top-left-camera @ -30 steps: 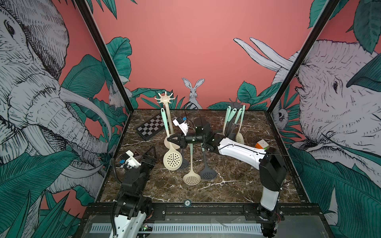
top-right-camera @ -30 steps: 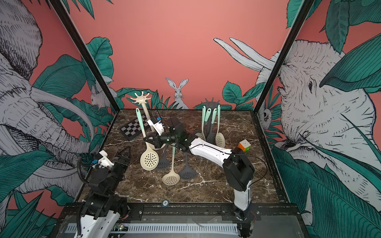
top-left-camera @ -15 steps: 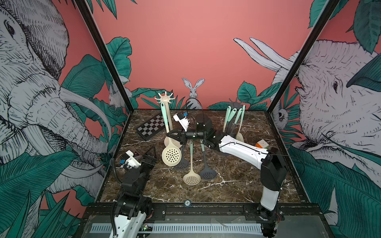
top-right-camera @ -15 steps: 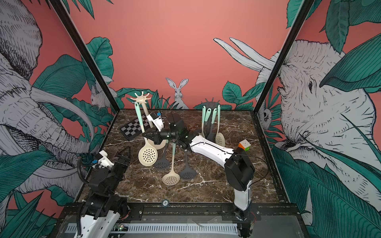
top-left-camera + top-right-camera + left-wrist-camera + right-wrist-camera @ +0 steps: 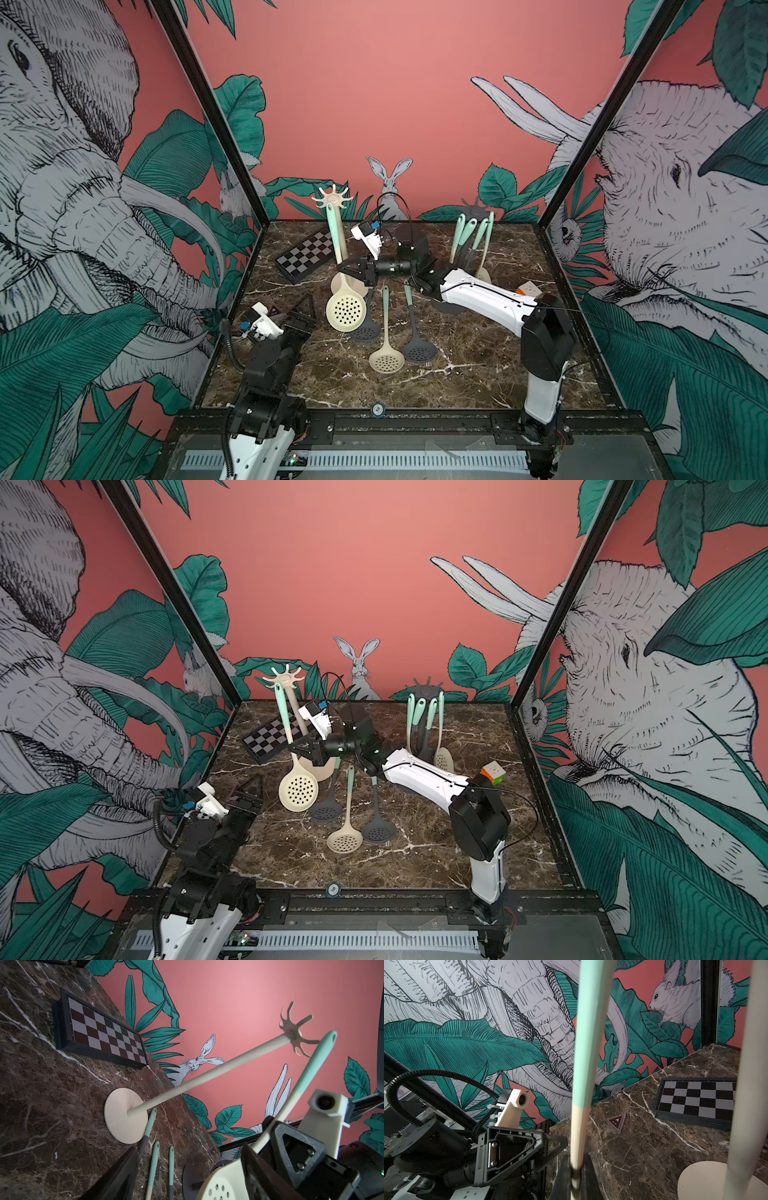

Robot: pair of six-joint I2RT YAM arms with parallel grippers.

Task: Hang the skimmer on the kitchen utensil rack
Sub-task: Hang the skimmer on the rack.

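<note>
The skimmer [image 5: 346, 309] [image 5: 298, 789], a cream perforated bowl on a mint-tipped handle, hangs upright above the table. My right gripper [image 5: 347, 270] [image 5: 300, 751] [image 5: 576, 1178] is shut on the cream part of its handle. The handle's mint end [image 5: 324, 1047] stands just beside the hooks of the cream kitchen utensil rack [image 5: 332, 199] [image 5: 286, 678] [image 5: 207, 1072]; whether it touches a hook I cannot tell. The rack's pole [image 5: 745, 1064] is close to the handle. My left gripper [image 5: 300, 309] [image 5: 249, 789] [image 5: 187, 1178] stands open at the front left, near the bowl, holding nothing.
Three more skimmers lie mid-table: a cream one [image 5: 386, 357] and two dark ones [image 5: 417, 349] [image 5: 365, 328]. A dark rack with hung utensils [image 5: 473, 237] stands at the back right, a chessboard [image 5: 307, 255] at the back left, a colour cube [image 5: 492, 773] at the right.
My right gripper has carried the skimmer a little up and back, closer to the cream rack's hooks. My left gripper's jaws have opened wider.
</note>
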